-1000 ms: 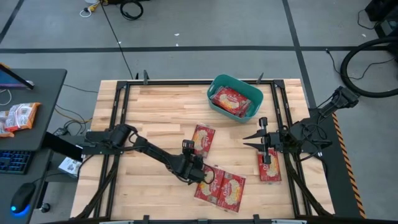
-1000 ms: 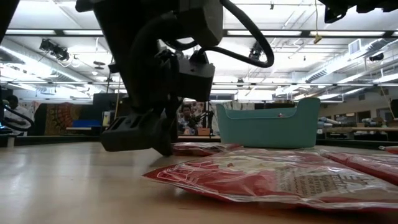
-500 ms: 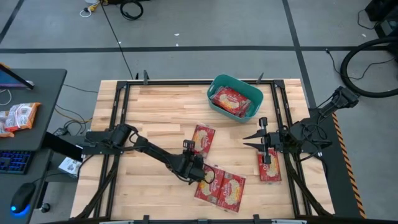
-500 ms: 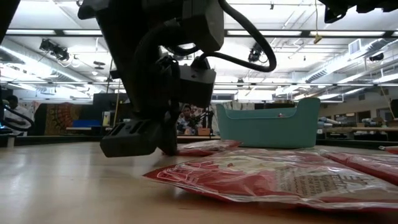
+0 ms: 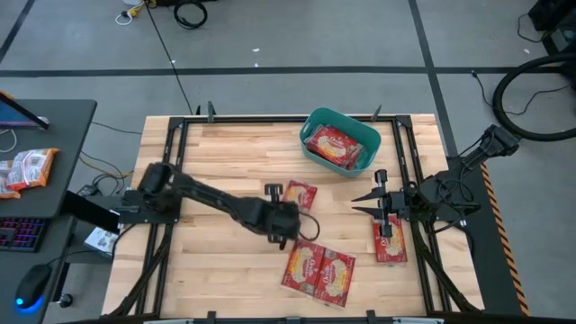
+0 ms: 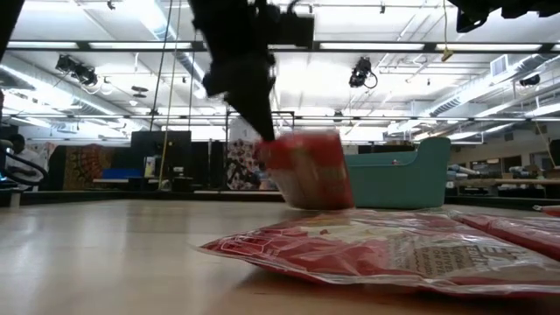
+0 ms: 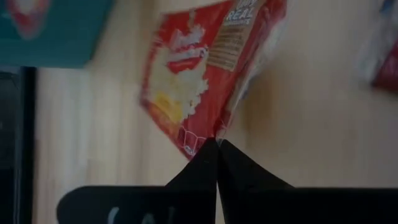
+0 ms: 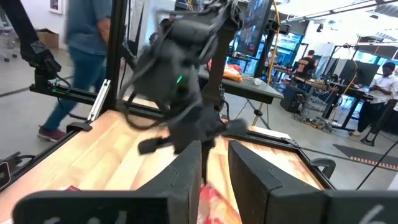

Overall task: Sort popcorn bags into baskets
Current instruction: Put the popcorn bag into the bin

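The high view looks straight down on the whole pale wooden slatted worktop (image 5: 225,162). The low view looks level across it, close behind a flat red popcorn packet (image 6: 376,249). Both share the teal plastic tub (image 5: 339,141). Each wrist view looks past its own fingers.

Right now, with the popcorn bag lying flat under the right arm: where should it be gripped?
Take the popcorn bag by its short end seam toward the front of the table, right gripper coming straight down. It lies flat, so likely only a thin edge can be pinched, and that end is clear of the arm.
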